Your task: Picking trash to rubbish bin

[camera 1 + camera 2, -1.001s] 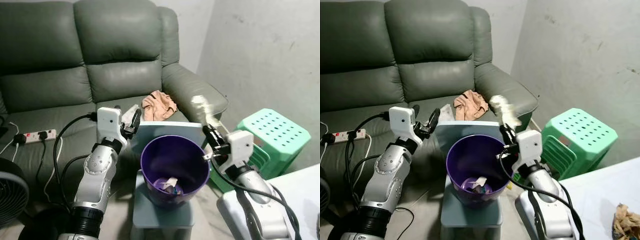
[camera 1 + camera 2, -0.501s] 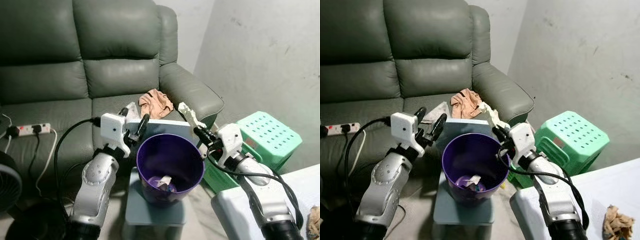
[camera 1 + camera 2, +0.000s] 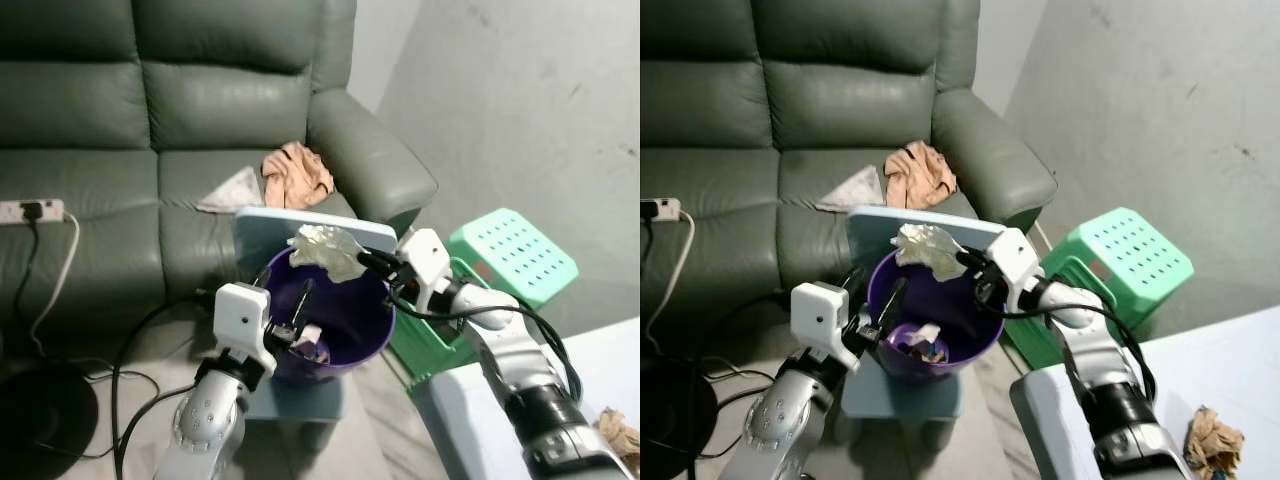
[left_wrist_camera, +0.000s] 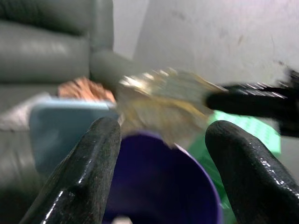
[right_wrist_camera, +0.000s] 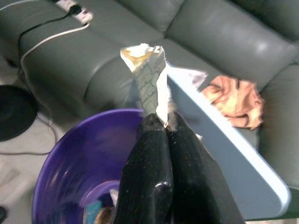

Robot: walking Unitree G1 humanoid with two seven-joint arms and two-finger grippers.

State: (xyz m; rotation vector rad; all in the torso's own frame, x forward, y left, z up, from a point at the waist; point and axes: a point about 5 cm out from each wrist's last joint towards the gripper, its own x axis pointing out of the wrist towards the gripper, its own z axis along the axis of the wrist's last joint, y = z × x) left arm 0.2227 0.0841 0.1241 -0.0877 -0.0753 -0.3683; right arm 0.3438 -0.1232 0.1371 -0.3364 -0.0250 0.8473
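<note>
Crumpled paper trash [image 3: 325, 250] hangs above the purple rubbish bin [image 3: 372, 335], pinched in the right gripper [image 3: 366, 262], whose fingers are closed on it. Scraps [image 3: 920, 340] lie on the bin's bottom. The left gripper [image 3: 290, 318] is spread wide and empty at the bin's near rim, hiding part of it.

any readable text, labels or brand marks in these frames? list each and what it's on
None readable.
Crumpled paper held in the right gripper over the purple bin: faint printed marks, too small and blurred to read.
Power strip on the sofa: no legible marking.
</note>
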